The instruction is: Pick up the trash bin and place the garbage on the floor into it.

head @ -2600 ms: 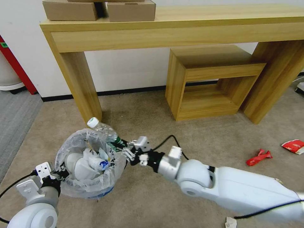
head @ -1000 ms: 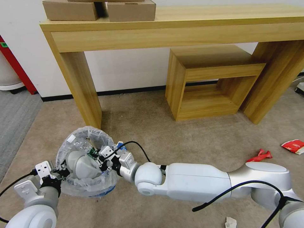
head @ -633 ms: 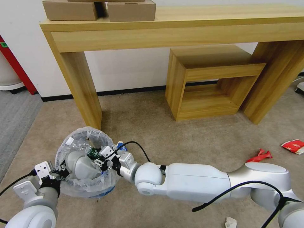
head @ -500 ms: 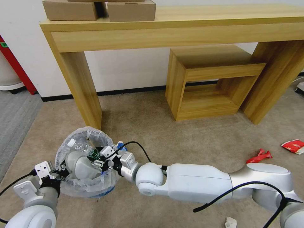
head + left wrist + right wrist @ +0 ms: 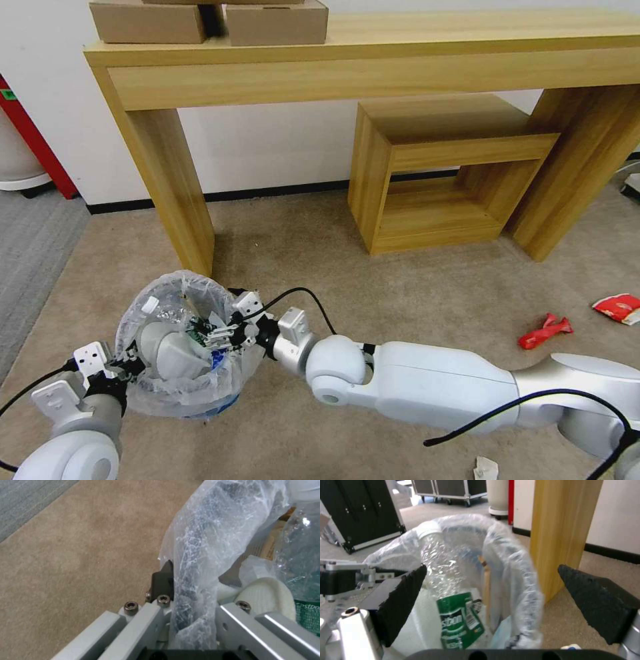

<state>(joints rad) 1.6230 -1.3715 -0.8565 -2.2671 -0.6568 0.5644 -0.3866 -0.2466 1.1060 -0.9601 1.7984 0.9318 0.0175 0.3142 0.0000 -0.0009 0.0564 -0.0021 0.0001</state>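
The trash bin (image 5: 175, 393), lined with a crinkled whitish bag, hangs just above the beige floor (image 5: 413, 293). My left gripper (image 5: 129, 362) is shut on the trash bin's left rim (image 5: 196, 555), which sits between its fingers (image 5: 162, 580). My right gripper (image 5: 225, 333) hovers open over the bin mouth, its black pads (image 5: 400, 600) wide apart. A green-label plastic bottle (image 5: 460, 620) lies loose inside the bin (image 5: 513, 575) with white paper and a wooden stick (image 5: 485, 587). More garbage lies on the carpet: a red wrapper (image 5: 545, 331), a red-white piece (image 5: 617, 308), crumpled white paper (image 5: 485, 469).
A wooden console table's leg (image 5: 177, 193) stands just behind the bin. A wooden cube shelf (image 5: 433, 173) sits under the table to the right. Cardboard boxes (image 5: 277, 23) rest on top. Grey ribbed carpet (image 5: 33, 253) lies far left.
My right gripper carried the bottle over the bin, let it go inside and opened. It has now drawn back a little to the right. The left gripper and bin stayed put.
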